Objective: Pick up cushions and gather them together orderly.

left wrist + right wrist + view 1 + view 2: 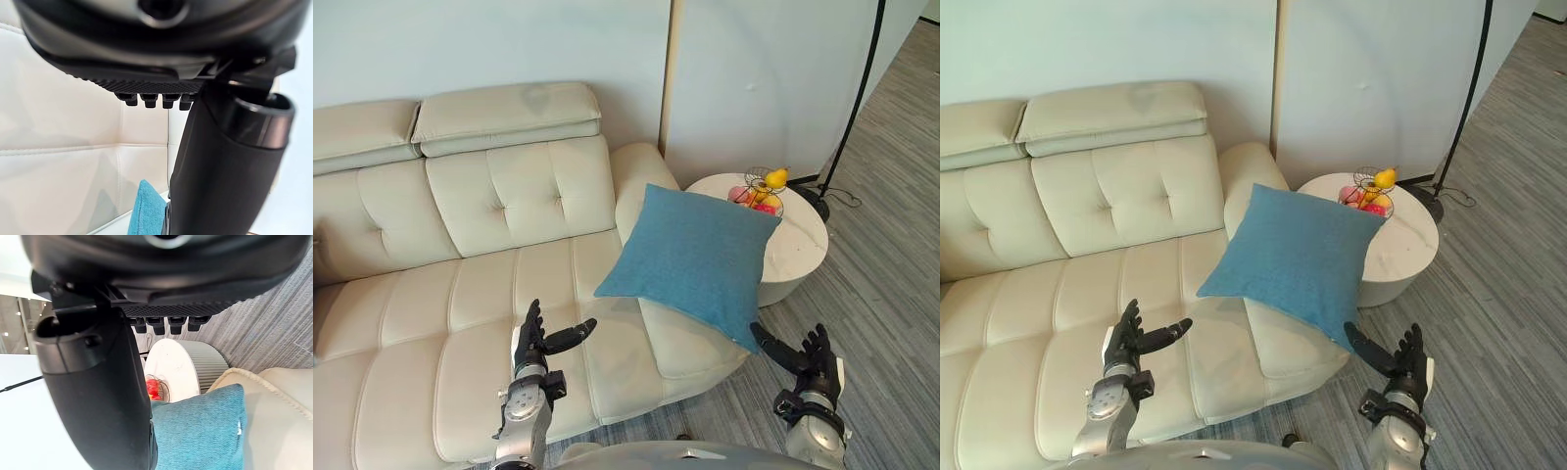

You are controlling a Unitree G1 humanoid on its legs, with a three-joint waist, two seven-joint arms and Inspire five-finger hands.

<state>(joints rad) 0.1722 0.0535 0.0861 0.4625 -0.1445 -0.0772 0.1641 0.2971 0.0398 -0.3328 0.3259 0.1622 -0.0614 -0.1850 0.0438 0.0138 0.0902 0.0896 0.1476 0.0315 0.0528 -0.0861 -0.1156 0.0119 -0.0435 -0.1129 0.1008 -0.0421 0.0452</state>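
A blue square cushion leans on the cream sofa's right armrest, with one corner hanging past the seat's right end. My left hand hovers over the seat to the cushion's left, fingers straight and thumb out, empty. My right hand is over the floor just right of the cushion's lower corner, open too, with its thumb reaching toward that corner. The cushion's corner shows past the left thumb, and its blue cloth past the right thumb.
The cream tufted sofa fills the left and middle. A round white side table stands right of the armrest and carries a wire basket of fruit. A black floor lamp's pole rises behind it. Grey carpet lies to the right.
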